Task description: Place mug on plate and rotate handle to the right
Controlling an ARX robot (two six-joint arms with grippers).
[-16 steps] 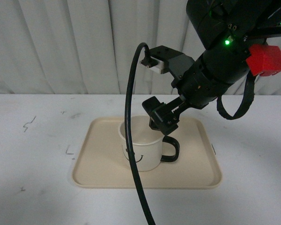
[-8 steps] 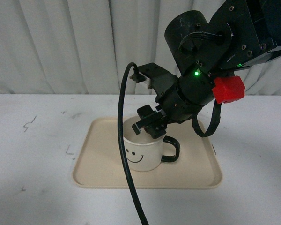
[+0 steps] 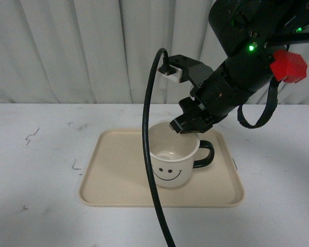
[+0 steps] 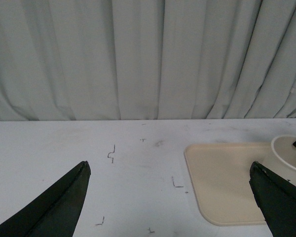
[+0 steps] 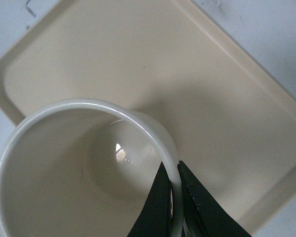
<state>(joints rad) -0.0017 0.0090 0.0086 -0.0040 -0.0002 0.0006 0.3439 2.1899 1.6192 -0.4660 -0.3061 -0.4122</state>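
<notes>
My right tool point(image 3: 188, 125), clamped on the mug point(image 3: 170, 165) rim, is starting to turn the handle point(image 3: 206, 153) (just below it) rightward; releasing comes after.

mug point(image 3: 172, 165) 1 | plate point(image 3: 113, 175) 1 | handle point(image 3: 212, 154) 1 | L tool point(image 4: 168, 170) + R tool point(image 3: 187, 124) = 2 | cable point(image 3: 145, 128) 1

I'm reading the mug point(image 3: 172, 163) as cream-white, with a black smiley face printed on its side and a glossy black handle point(image 3: 206, 153). The plate point(image 3: 113, 170) is showing plain beige, no pattern. The table point(image 3: 36, 170) is looking white with small dark scuff marks. The curtain point(image 3: 67, 51) is showing pale grey-white. The right gripper point(image 3: 185, 125), left gripper point(image 4: 168, 167) and cable point(image 3: 144, 123) are all showing black. A red block point(image 3: 288, 66) and a green light point(image 3: 251, 47) are standing out on the right arm.
</notes>
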